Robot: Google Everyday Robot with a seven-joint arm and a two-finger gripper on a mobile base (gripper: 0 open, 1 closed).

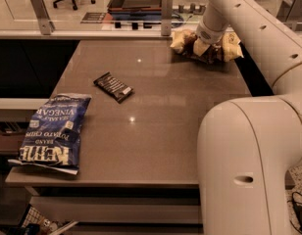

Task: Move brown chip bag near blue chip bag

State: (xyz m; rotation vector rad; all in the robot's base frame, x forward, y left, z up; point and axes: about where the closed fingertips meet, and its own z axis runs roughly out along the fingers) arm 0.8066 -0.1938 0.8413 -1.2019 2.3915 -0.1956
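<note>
At far right: tool (pixel 204 47) clamped on crinkled brown chip bag (pixel 229 44) | blue chip bag (pixel 55 131) flat, near-left

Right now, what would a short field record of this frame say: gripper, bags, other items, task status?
gripper: gripper at the table's far right corner, down on the crinkled brown chip bag with pale yellow ends
target: large blue chip bag, lying flat at the near left corner
other: small flat black snack packet, between the two bags
surface: brown table
status: bags at opposite corners, far apart; move not yet done
</note>
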